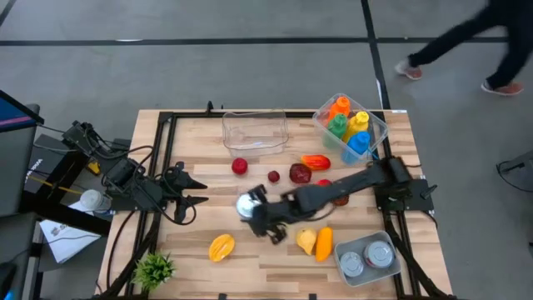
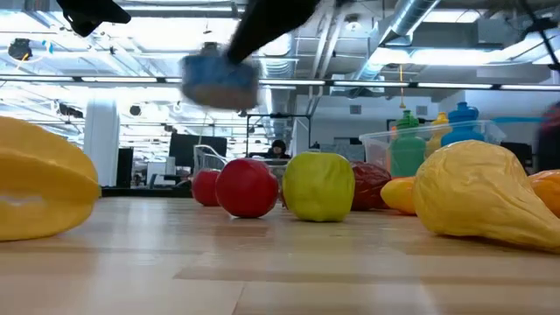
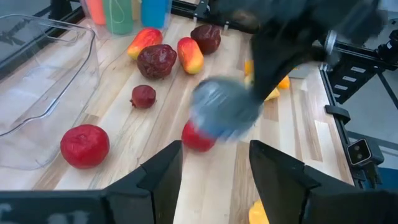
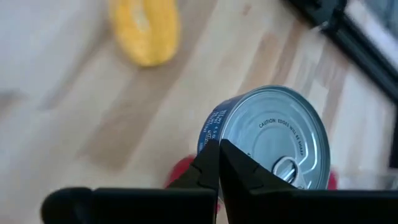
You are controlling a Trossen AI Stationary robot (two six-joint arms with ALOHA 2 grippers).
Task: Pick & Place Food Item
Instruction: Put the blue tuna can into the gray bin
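A tin can (image 4: 273, 137) with a blue label and a silver pull-tab lid hangs above the middle of the table, with my right gripper (image 4: 219, 152) shut on it. It shows blurred in the high view as the can (image 1: 248, 205) and in the low view as the can (image 2: 220, 80), well above the fruit. My left gripper (image 3: 214, 165) stands open over the table's left part (image 1: 187, 193), pointing at the can and touching nothing. A red apple (image 2: 248, 186) and a green apple (image 2: 319, 185) rest on the wood below. My right gripper has the can by its rim (image 4: 214, 134), at the edge of the lid, pinched between the two fingertips, which stand almost together. The fingers slant down from the table's right side. The can is lifted clear of the table and tilted, its lid turned up toward the wrist.
A clear empty tub (image 1: 254, 129) stands at the far middle, a tub of coloured bottles (image 1: 351, 125) at the far right, a tub with cans (image 1: 366, 258) at the near right. Fruit lies scattered mid-table; a small plant (image 1: 154, 268) is near left. A person (image 1: 466, 42) walks beyond the table.
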